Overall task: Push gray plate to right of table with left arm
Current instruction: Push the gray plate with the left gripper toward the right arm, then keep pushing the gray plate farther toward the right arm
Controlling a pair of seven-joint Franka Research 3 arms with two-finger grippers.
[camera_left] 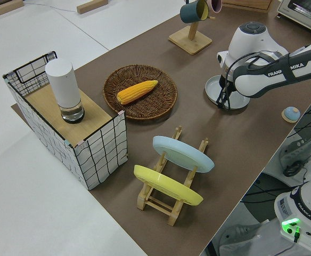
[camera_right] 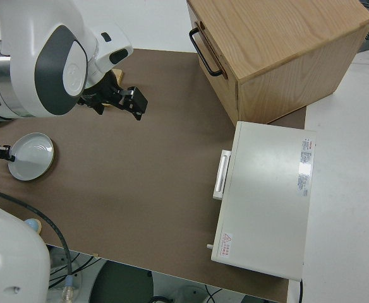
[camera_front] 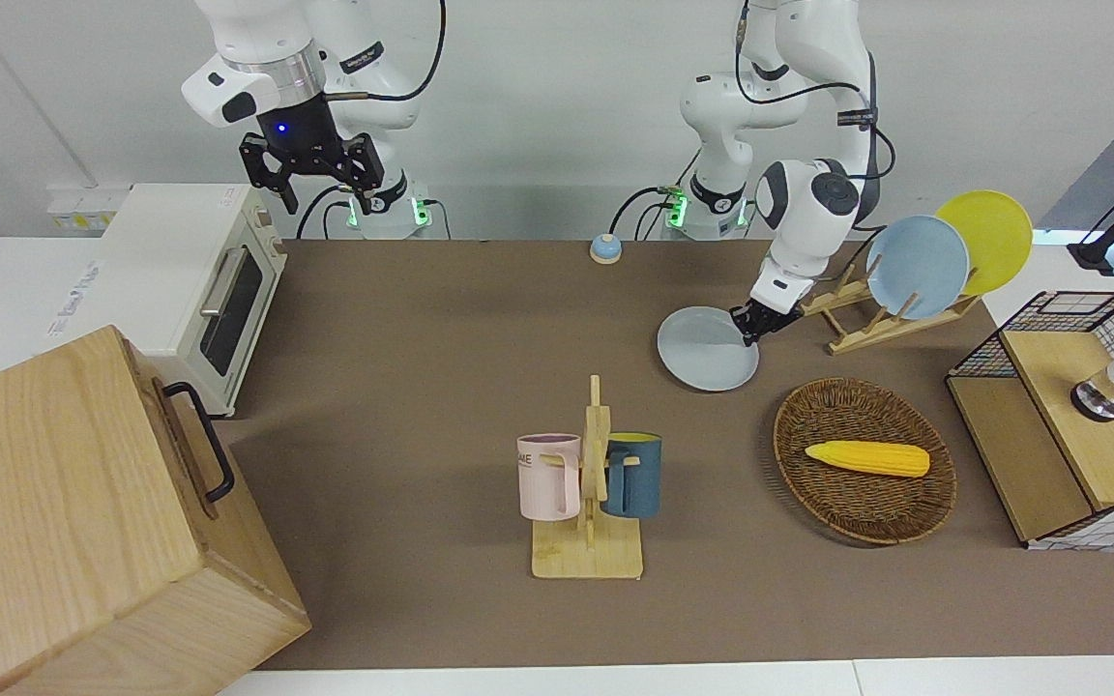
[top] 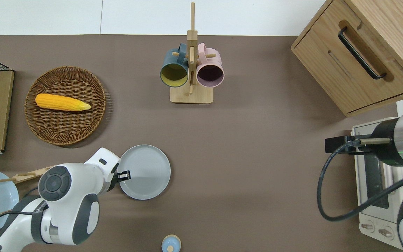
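The gray plate [camera_front: 708,348] [top: 145,172] lies flat on the brown table [camera_front: 441,338], nearer to the robots than the wicker basket. My left gripper [camera_front: 748,329] [top: 124,175] is down at table level, touching the plate's rim on the side toward the left arm's end of the table. The left side view shows the same contact between the left gripper [camera_left: 226,100] and the gray plate [camera_left: 215,88]. The right arm is parked, with its right gripper [camera_front: 325,193] open and holding nothing.
A wooden rack [camera_front: 866,324] holds a blue plate [camera_front: 917,266] and a yellow plate [camera_front: 997,237]. A wicker basket [camera_front: 789,425] holds a corn cob [camera_front: 868,457]. A mug stand [camera_front: 591,522] is mid-table. A toaster oven [camera_front: 190,251] and a wooden cabinet [camera_front: 64,512] fill the right arm's end.
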